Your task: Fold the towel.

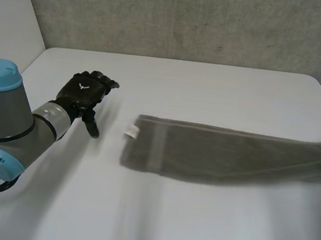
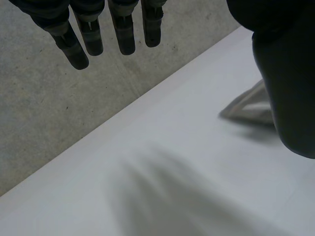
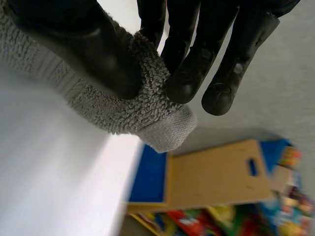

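Pinching grey towel's end hem between thumb and fingers of right hand, at table's right edge. Probably gripped there to carry that end over to the end with the white tag. Holding nothing in left hand: fingers straight, parked near far-left corner, clear of towel. Laid out as long strip, middle to right edge.

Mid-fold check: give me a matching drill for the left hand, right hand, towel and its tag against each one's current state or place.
Things:
1. left hand
2. right hand
3. towel
4. tag

States:
A. pinching one end of the cloth
B. white, at the end nearest the left arm
C. open, apart from the cloth
D. grey, stretched out long

Pairs: 1-C, 2-A, 3-D, 4-B
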Robot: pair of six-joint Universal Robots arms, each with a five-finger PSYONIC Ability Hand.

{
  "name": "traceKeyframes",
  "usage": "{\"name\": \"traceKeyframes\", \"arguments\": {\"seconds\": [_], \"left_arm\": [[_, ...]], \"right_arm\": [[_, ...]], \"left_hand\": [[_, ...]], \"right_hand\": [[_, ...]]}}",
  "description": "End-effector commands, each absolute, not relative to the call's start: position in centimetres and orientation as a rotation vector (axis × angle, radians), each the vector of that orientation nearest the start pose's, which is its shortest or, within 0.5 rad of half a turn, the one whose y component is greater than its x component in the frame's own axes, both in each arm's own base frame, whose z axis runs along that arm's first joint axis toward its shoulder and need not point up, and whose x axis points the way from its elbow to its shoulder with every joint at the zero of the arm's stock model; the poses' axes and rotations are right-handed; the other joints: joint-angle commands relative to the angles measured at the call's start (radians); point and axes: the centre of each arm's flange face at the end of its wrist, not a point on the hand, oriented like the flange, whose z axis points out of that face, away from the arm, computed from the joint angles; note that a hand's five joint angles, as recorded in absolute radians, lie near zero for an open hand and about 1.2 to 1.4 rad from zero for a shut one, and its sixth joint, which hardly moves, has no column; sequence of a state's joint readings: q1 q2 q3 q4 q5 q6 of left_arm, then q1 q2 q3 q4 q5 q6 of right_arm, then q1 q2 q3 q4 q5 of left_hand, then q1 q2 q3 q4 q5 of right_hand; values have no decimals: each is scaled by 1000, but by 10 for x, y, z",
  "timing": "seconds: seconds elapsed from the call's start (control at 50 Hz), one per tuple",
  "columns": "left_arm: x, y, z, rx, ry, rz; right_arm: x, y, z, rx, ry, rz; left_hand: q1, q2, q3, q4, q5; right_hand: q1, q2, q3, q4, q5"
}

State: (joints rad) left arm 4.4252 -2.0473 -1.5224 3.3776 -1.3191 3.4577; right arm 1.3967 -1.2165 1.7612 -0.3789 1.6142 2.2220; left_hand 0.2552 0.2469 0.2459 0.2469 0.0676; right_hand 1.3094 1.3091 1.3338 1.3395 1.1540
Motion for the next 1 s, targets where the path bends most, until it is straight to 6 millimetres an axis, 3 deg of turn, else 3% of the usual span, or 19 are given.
{"name": "traceKeyframes", "arguments": {"seconds": [0.02, 0.06, 0.08, 0.12, 0.14, 0.18, 0.22, 0.24, 0.28, 0.32, 0.44, 0.56, 0.58, 0.6, 0.62, 0.64, 0.72, 0.82, 1.0], "left_arm": [[-254, -318, 179, 1007, 2358, -2104], [-254, -318, 178, 1007, 2360, -2102], [-254, -318, 178, 1007, 2360, -2102], [-253, -317, 178, 1006, 2362, -2100], [-253, -317, 178, 1006, 2362, -2100], [-252, -318, 178, 1003, 2362, -2100], [-252, -318, 178, 1000, 2363, -2099], [-252, -318, 178, 1000, 2363, -2099], [-252, -316, 177, 1003, 2370, -2093], [-252, -316, 177, 1003, 2370, -2093], [-252, -317, 177, 1002, 2363, -2100], [-252, -317, 176, 1000, 2353, -2111], [-252, -317, 175, 998, 2353, -2110], [-252, -317, 175, 1000, 2355, -2109], [-252, -317, 175, 1001, 2355, -2109], [-252, -317, 175, 1001, 2355, -2109], [-253, -316, 175, 1005, 2355, -2110], [-255, -314, 174, 1016, 2356, -2111], [-258, -304, 182, 1031, 2348, -2132]], "right_arm": [[103, -373, 207, 739, -1670, 1477], [171, -357, 225, 851, -1597, 1663], [171, -357, 225, 851, -1597, 1664], [231, -329, 234, 969, -1558, 1840], [231, -329, 234, 969, -1558, 1840], [261, -311, 233, 1049, -1552, 1920], [318, -266, 217, 1284, -1539, 2045], [318, -266, 217, 1286, -1539, 2045], [354, -226, 192, 1527, -1521, 2094], [365, -212, 181, 1609, -1516, 2094], [378, -202, 144, 1737, -1539, 2029], [383, -206, 136, 1748, -1554, 2009], [383, -207, 135, 1753, -1561, 2002], [382, -206, 133, 1765, -1577, 1981], [382, -206, 133, 1765, -1577, 1981], [381, -206, 134, 1771, -1598, 1966], [376, -207, 142, 1763, -1630, 1957], [363, -208, 195, 1606, -1707, 2117], [315, -220, 213, 1447, -1937, 2110]], "left_hand": [[-30, -22, -21, -22, -17], [-27, -19, -18, -19, -14], [-27, -19, -18, -19, -14], [-27, -19, -18, -19, -14], [-27, -19, -18, -19, -14], [-27, -19, -18, -19, -14], [-27, -19, -18, -19, -14], [-27, -19, -18, -19, -14], [-27, -19, -18, -19, -14], [-27, -19, -18, -19, -14], [-30, -22, -21, -22, -17], [-27, -19, -18, -19, -14], [-30, -22, -21, -22, -17], [-27, -19, -18, -19, -14], [-27, -19, -18, -19, -14], [-30, -22, -21, -22, -17], [-27, -19, -18, -19, -14], [-27, -19, -18, -19, -14], [-21, -13, -12, -13, -8]], "right_hand": [[87, 87, 62, 57, 68], [87, 87, 62, 57, 68], [87, 87, 62, 57, 68], [87, 87, 62, 57, 68], [87, 87, 62, 57, 68], [87, 87, 62, 57, 68], [87, 87, 62, 57, 68], [87, 87, 62, 57, 68], [87, 87, 62, 57, 68], [87, 87, 62, 57, 68], [87, 87, 62, 57, 68], [87, 87, 62, 57, 68], [-162, -162, -186, -192, -181], [-813, -812, -837, -843, -832], [-819, -819, -844, -849, -838], [-1135, -1135, -1159, -1165, -1154], [-1135, -1135, -1159, -1165, -1154], [-1135, -1135, -1159, -1165, -1154], [-1135, -1135, -1159, -1165, -1154]]}}
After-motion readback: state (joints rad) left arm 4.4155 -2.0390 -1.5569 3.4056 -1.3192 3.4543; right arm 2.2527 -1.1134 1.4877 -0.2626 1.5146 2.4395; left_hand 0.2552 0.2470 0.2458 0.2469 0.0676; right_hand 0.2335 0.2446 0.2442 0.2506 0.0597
